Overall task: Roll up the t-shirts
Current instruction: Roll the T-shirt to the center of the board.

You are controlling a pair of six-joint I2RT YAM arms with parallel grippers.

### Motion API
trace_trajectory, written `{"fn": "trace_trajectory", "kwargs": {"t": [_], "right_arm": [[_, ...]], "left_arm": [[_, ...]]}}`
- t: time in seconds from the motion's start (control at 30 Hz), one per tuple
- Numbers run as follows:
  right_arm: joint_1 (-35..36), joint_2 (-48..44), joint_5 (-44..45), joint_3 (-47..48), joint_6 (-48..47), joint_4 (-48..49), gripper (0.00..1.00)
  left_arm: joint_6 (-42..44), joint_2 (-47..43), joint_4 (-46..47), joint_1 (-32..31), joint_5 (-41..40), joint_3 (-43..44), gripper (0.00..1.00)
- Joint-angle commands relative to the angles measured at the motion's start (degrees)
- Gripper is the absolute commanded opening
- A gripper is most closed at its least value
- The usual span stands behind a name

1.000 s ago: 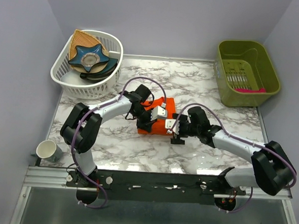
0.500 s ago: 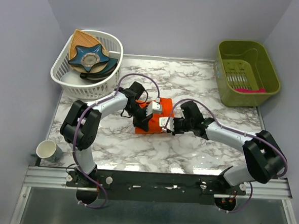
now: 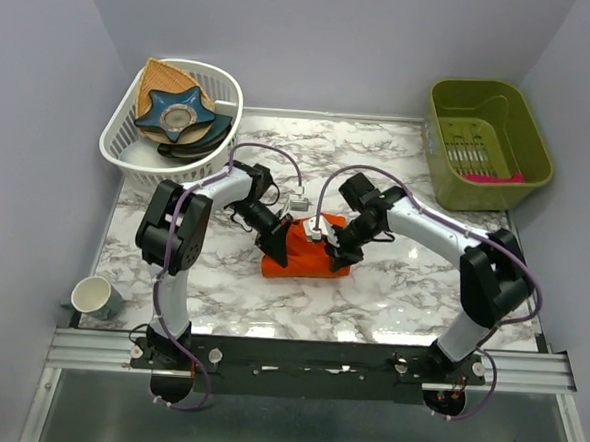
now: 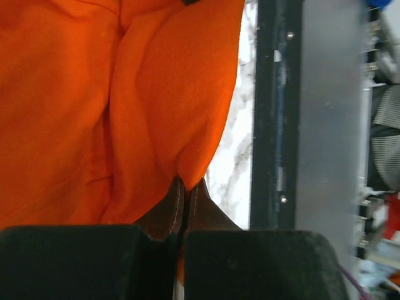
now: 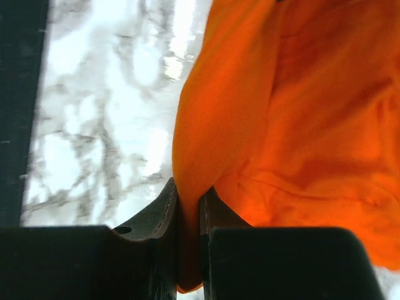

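Note:
The bright orange t-shirt (image 3: 309, 256) lies bunched in a thick bundle at the middle of the marble table (image 3: 412, 278). My left gripper (image 3: 275, 243) is at the bundle's left end, shut on a thin fold of the orange fabric (image 4: 175, 125); in the left wrist view the fingertips (image 4: 177, 190) pinch the cloth's point. My right gripper (image 3: 337, 248) is at the bundle's right end, shut on a thicker fold of the t-shirt (image 5: 300, 112), which runs down between its fingers (image 5: 164, 206). Both wrists hide the shirt's far edge.
A white basket (image 3: 150, 165) at the back left holds a woven fan piece (image 3: 163, 78) and a blue star-shaped dish (image 3: 179, 110). A green bin (image 3: 446, 180) with a pink item (image 3: 494, 177) stands at the back right. A paper cup (image 3: 92, 296) sits near the front left rail.
The right gripper went from open to shut on the shirt's fabric. Both arms swung farther back over the table, and the orange bundle now sits slightly nearer and more bunched.

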Motion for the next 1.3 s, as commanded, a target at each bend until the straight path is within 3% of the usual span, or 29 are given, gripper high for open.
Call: {"fn": "trace_trajectory", "kwargs": {"t": [0.0, 0.23, 0.57, 0.8, 0.9, 1.0, 1.13, 1.27], "right_arm": [[-1.0, 8.4, -8.0, 7.4, -5.6, -26.7, 0.11], [-5.3, 20.1, -11.6, 15.9, -6.3, -33.0, 0.11], [-7.7, 37.0, -12.5, 31.2, -7.6, -43.6, 0.13], [-7.7, 44.0, -10.6, 37.8, 0.3, -44.0, 0.15], [-7.7, 47.3, -9.3, 40.8, 5.1, -44.0, 0.16], [-7.4, 49.2, -7.5, 42.1, 7.6, -44.0, 0.16], [-6.0, 51.7, -4.0, 43.8, 10.9, -44.0, 0.17], [-5.1, 53.9, -2.0, 45.4, 13.8, -44.0, 0.18]], "left_arm": [[4.4, 4.9, -14.1, 1.6, 7.6, 3.6, 0.0], [-12.5, 4.9, 2.6, 2.9, 1.5, 3.0, 0.0], [-9.7, 14.0, -0.1, 4.5, -3.8, 11.2, 0.0], [-6.2, 14.3, -0.5, 5.0, -3.9, 10.1, 0.0], [-5.9, 12.9, 1.4, 5.0, -5.6, 7.8, 0.04], [-6.4, 10.5, 4.5, 5.2, -6.9, 4.7, 0.14], [-7.6, 0.1, 13.9, 5.2, -14.2, 0.1, 0.31], [-9.7, -10.8, 21.1, 5.2, -19.0, -5.3, 0.38]]}}
